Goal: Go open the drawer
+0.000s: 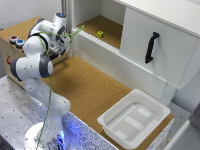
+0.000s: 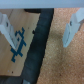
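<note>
Wrist view is showing the hand [image 2: 41, 27] spreading wide above the tan box, which the arm is partly hiding in the exterior view.

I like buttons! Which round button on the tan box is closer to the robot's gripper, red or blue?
The blue button; it sits nearer the gripper than the red button.

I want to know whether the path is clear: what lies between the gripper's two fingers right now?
In the wrist view, only the tan box's blue-patterned wooden top, a dark edge and cork floor show between the fingers; nothing is gripped.
</note>
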`<state>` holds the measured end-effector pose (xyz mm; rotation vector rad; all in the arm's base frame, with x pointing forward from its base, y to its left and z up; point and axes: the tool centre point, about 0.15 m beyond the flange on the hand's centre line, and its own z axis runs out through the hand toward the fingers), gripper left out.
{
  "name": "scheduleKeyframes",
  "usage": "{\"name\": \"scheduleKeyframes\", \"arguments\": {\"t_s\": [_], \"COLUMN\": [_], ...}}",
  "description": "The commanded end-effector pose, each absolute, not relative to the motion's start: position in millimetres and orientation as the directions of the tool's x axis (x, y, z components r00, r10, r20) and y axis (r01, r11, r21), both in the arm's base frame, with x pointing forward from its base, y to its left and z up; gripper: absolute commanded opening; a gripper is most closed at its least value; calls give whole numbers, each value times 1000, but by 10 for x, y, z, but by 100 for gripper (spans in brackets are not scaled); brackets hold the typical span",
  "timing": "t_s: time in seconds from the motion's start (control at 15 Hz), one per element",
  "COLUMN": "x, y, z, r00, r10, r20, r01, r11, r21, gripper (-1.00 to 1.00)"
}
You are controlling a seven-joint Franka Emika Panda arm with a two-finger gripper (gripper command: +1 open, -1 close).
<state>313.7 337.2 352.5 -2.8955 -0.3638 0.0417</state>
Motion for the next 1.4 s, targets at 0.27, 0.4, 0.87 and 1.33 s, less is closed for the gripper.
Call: {"name": "scheduleKeyframes", "arguments": {"t_s": [0.27, 0.4, 0.87, 1.33], "x": [3010, 2995, 2995, 3062], "y": [3248, 3221, 3314, 3410], "z": [3007, 2952, 3047, 3087], "r00": [993, 995, 993, 991], "r10": [101, 81, 79, 99], "r20": [57, 53, 84, 90], "r01": [114, 94, 103, 125], "r11": [-949, -937, -930, -926], "r21": [-295, -336, -352, -357], "gripper": [100, 100, 100, 100]}}
